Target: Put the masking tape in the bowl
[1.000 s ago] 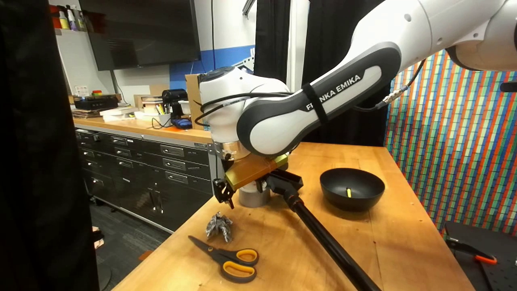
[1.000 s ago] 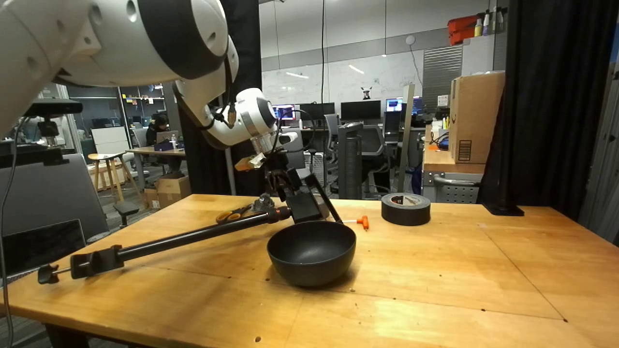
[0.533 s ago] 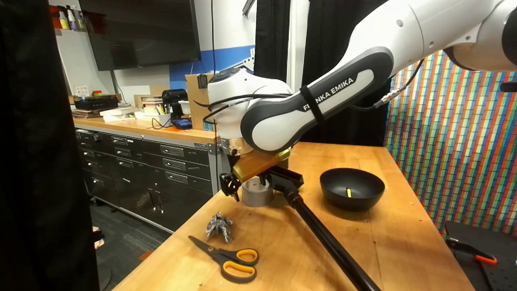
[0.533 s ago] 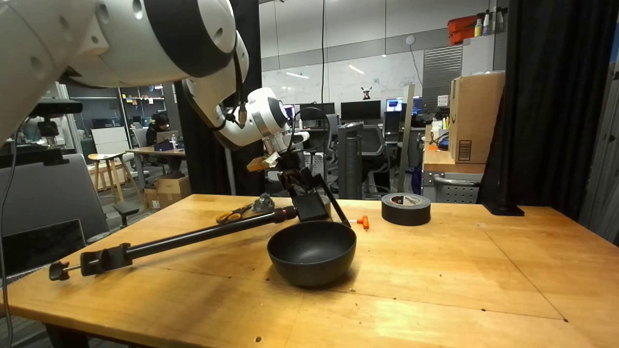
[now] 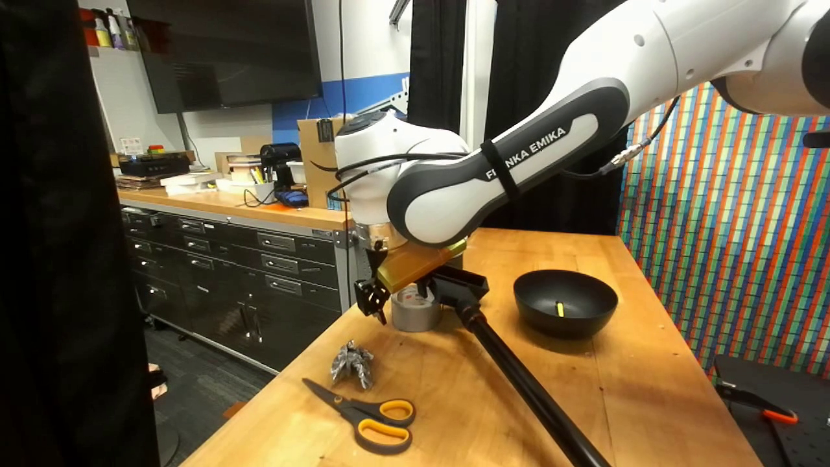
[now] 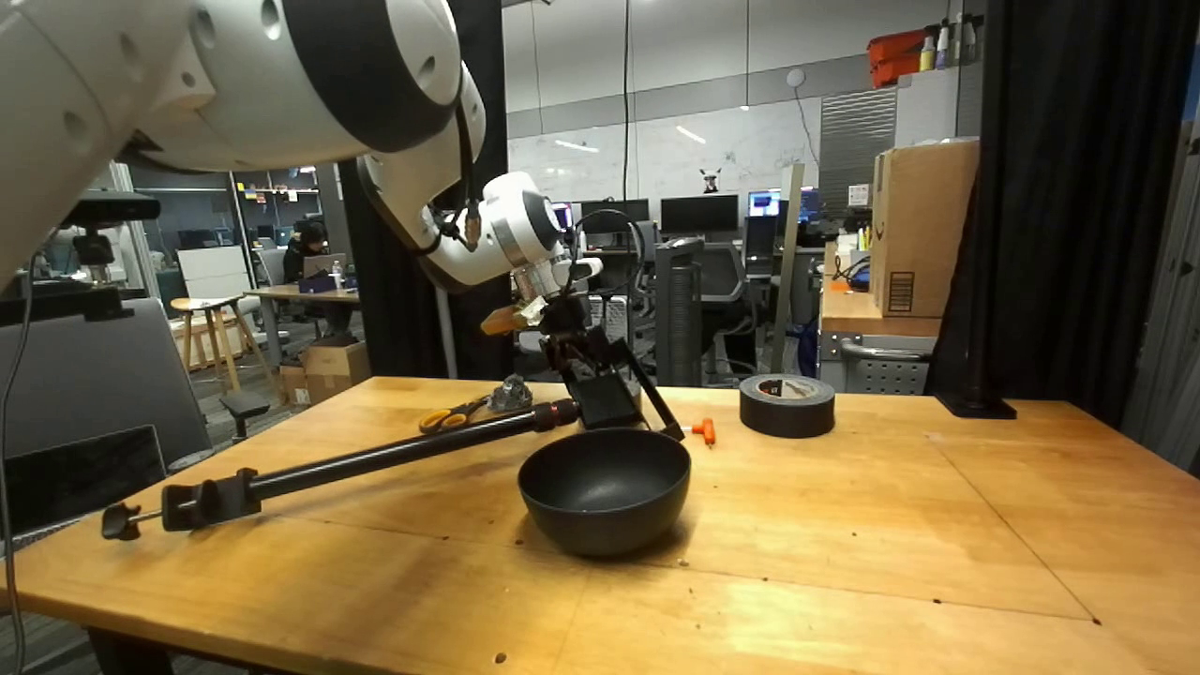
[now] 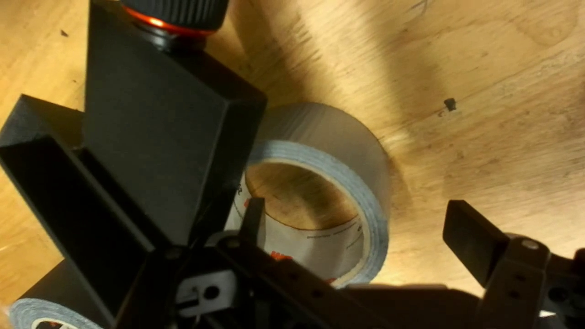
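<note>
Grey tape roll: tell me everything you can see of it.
The grey tape roll is squat, with smooth wrap, bluish wound edge and pale core with red print. It lies flat on the wooden table, hole up. In the wrist view, one of the open jaws and a black bracket overlap it; whether either touches, I cannot tell. The other jaw stands clear.
</note>
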Robot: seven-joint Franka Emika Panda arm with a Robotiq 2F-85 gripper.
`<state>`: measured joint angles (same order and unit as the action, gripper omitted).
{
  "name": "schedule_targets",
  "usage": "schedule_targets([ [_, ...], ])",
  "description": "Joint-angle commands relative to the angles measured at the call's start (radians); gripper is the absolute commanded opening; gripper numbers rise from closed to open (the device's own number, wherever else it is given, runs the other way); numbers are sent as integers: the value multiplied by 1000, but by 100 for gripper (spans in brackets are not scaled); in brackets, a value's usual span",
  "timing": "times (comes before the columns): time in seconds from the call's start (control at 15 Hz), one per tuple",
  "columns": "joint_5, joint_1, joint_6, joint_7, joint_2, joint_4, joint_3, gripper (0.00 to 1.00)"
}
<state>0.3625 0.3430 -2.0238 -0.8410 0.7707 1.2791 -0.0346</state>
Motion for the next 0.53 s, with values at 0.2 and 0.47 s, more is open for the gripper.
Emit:
schedule_targets([
  [0.2,-94,-19,-13,52,27,-25,20,100],
  [0.47,-125,-19,-19,69,32,-25,14,58],
])
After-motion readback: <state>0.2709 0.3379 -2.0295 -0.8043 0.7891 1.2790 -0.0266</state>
